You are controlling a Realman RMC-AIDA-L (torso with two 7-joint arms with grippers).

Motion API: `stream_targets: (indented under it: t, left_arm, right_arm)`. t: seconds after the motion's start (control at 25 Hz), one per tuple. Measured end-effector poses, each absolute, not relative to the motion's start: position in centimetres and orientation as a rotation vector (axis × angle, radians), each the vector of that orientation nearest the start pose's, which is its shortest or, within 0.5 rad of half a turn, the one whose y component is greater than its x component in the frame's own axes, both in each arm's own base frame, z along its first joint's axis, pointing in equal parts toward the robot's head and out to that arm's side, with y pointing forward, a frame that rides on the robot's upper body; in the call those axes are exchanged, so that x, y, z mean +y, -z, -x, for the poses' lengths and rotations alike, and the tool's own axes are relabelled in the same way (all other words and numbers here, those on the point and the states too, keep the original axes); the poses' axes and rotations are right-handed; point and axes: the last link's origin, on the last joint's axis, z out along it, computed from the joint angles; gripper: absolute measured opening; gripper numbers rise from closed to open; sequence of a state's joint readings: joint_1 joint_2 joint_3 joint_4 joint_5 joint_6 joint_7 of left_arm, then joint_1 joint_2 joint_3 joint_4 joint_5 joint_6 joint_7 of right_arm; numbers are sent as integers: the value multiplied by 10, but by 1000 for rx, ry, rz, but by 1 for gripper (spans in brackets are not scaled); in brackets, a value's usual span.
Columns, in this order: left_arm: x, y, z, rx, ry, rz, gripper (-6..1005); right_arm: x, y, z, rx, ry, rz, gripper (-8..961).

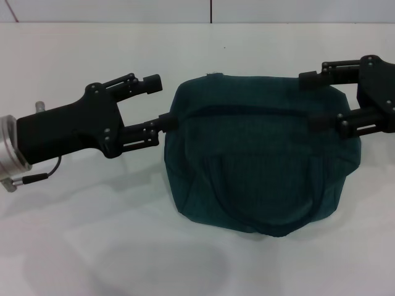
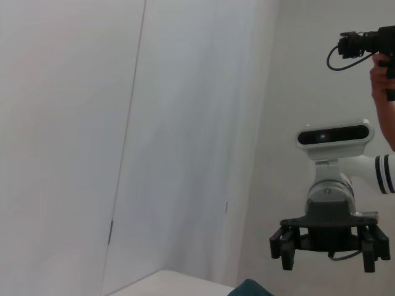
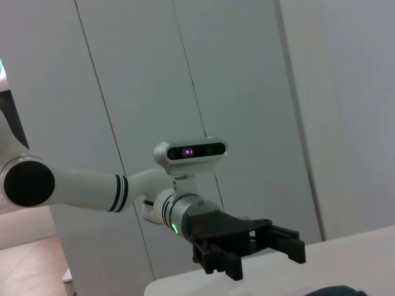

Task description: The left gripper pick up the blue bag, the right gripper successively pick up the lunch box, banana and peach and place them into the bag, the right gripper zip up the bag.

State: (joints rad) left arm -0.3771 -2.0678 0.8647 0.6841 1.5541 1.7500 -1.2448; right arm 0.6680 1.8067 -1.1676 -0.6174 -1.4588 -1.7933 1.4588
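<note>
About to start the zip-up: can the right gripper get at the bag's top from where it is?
Probably yes. The right gripper is open at the bag's upper right edge, nothing between them. The left gripper, also open, sits at the opposite side, clear of that path.

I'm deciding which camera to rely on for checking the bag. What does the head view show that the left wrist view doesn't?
Only the head view shows the whole blue bag lying on the table, with the left gripper and right gripper open at its two sides. Only the left wrist view shows a person's hand holding a camera. Both show the right gripper, the table and some of the bag.
</note>
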Motion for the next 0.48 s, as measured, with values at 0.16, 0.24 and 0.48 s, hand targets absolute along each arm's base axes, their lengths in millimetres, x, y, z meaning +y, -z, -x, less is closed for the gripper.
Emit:
stream_targets:
  t: [0.16, 0.24, 0.48]
  left_arm:
    - [291, -24, 245, -385, 1172, 2608, 785]
    - [291, -24, 245, -394, 1173, 2608, 786]
    - [291, -25, 246, -407, 1175, 2609, 786]
  right_arm:
    - [351, -68, -185, 238, -942, 3042, 769]
    - [351, -68, -185, 240, -942, 3041, 770]
    - [351, -68, -185, 241, -943, 3038, 770]
